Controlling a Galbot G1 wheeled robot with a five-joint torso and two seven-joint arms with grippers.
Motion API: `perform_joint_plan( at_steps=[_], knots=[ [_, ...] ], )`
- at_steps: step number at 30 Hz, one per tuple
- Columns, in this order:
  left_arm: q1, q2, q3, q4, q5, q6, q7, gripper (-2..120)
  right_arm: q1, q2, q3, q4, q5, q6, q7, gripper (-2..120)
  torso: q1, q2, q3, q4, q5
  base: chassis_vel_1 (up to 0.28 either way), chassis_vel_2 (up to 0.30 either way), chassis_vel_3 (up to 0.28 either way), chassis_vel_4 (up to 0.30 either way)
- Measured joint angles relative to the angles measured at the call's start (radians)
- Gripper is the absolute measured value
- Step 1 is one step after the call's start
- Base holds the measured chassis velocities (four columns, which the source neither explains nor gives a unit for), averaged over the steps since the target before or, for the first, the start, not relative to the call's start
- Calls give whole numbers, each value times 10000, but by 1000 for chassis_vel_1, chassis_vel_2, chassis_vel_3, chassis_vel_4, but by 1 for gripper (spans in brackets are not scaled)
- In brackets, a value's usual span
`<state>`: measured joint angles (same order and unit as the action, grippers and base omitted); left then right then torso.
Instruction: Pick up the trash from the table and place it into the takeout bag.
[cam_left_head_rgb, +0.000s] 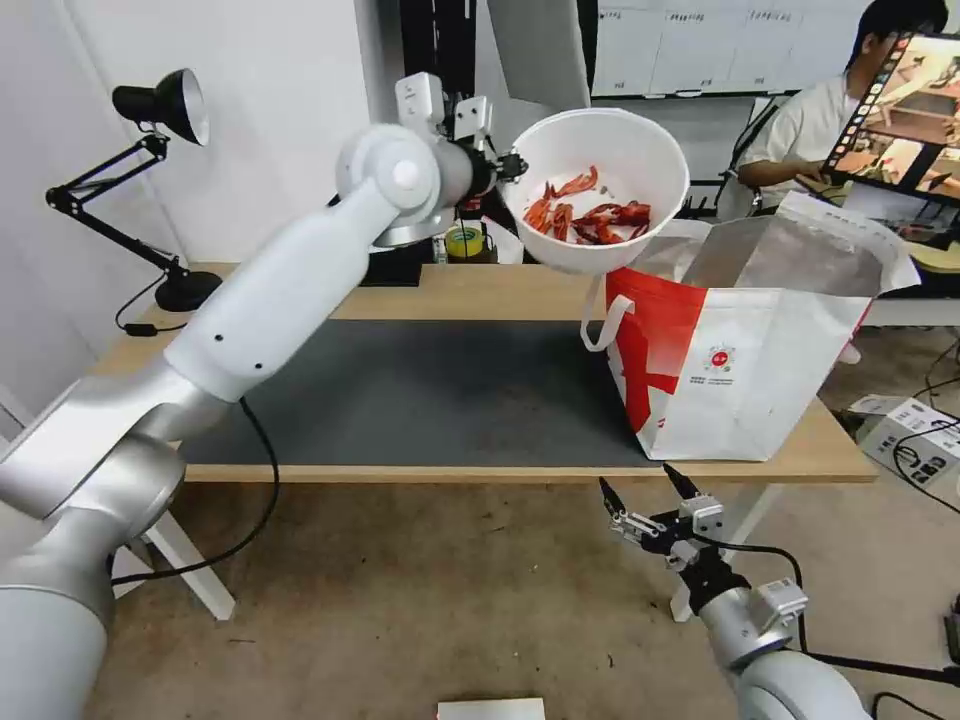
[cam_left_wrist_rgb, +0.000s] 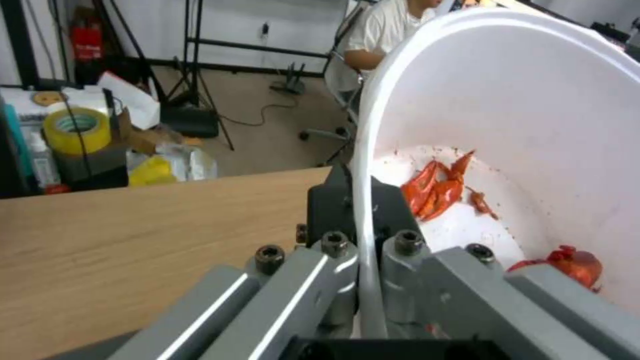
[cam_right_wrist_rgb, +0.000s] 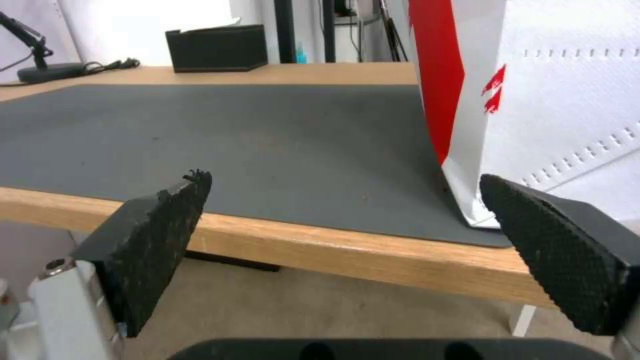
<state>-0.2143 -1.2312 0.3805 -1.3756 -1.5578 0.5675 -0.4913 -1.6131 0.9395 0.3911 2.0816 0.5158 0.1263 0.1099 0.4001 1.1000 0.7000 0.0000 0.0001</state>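
A: Head view, item: bowl (cam_left_head_rgb: 600, 185), crayfish shells inside, tilted above the takeout bag (cam_left_head_rgb: 745, 340). Holder?
B: Left gripper (cam_left_head_rgb: 510, 165), jaws pinching its rim. Right gripper (cam_left_head_rgb: 650, 490) parked just off the table's near edge, jaws spread. Bowl not yet bagged.

lab, light stand (cam_left_wrist_rgb: 200, 75), cabling, whiteboard (cam_left_head_rgb: 680, 45)

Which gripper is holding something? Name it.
The left gripper: its fingers pinch the rim of the white round bowl of red crayfish shells above the table; the right gripper hangs open and holds nothing.
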Motion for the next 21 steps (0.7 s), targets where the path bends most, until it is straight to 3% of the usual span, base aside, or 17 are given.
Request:
perform_joint_plan(
  at_steps=[11, 21],
  knots=[
    [-446, -1287, 244, 837, -324, 28, -511, 0, 0, 0, -1, 0, 0, 0, 0, 100, 0, 0, 0, -3, 1, 0, 0, 0, 0],
    [-551, -2027, 352, 1212, -221, -72, -710, 0, 0, 0, 0, 0, 0, 0, 0, 100, -1, 2, 0, -2, 0, 0, 0, 0, 0]
  ],
)
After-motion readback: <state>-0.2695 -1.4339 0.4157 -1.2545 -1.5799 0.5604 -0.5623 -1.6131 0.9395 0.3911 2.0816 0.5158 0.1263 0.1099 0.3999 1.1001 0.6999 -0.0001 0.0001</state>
